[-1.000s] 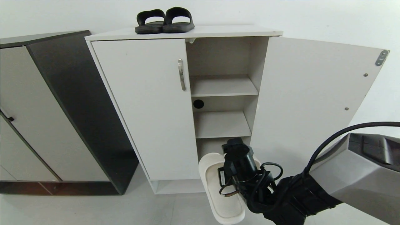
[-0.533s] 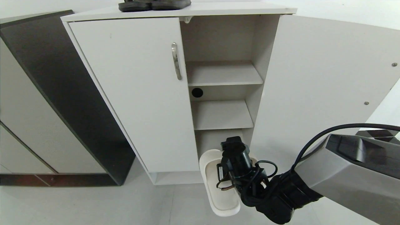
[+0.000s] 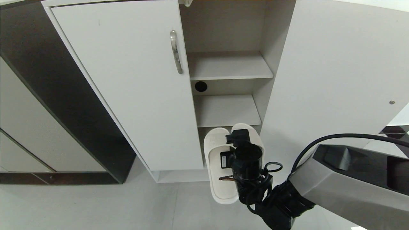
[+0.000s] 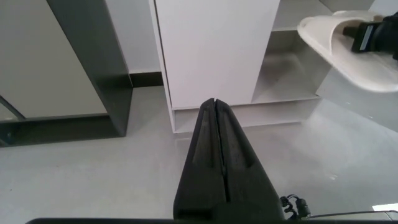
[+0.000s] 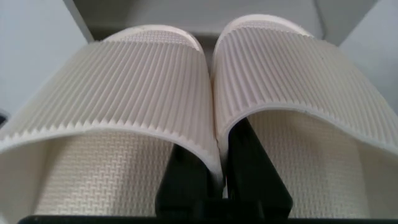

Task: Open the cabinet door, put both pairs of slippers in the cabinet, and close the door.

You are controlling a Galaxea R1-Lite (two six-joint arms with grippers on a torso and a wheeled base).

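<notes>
While the right gripper (image 3: 238, 142) clamps both white slippers (image 3: 216, 177) together, toes point straight at the cabinet (image 3: 227, 110) bottom bay, close ahead.

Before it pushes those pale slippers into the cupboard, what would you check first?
1. Right-hand white cabinet door stands wide open: ok.
2. Pair of white ribbed rubber slippers pinched together by the right gripper: ok.
3. Slippers' toes aimed at the lowest compartment: ok.
4. Room between the toes and the middle shelf above them: cannot tell.
5. Left gripper shut, low over the floor, away from the opening: ok.
</notes>
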